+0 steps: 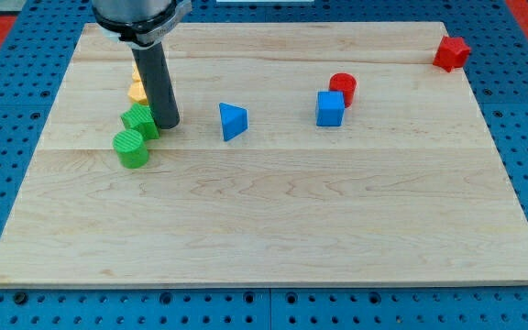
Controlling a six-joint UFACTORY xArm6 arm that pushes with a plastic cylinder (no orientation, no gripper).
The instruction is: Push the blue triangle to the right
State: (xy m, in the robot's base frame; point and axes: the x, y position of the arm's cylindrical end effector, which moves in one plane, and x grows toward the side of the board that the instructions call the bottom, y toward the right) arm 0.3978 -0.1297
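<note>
The wooden counter (273,220) carries all blocks. The arm's end effector is a plain rod with no jaws, so it grips nothing; its tip (167,125) rests on the counter just beside a green block (140,120), with a green cylinder (132,148) below and yellow blocks (137,90) partly hidden behind the rod. The blue triangle (233,121) lies near the tip, toward the view's right, at roughly the same height. A blue cube (330,108) touching a red cylinder (343,87) stands further right; a red block (451,53) sits at the top right corner. Recommended procedure: align the tip with the triangle's centre line, contact its left face squarely, and push steadily rightward, stopping before the blue cube to avoid a collision
</note>
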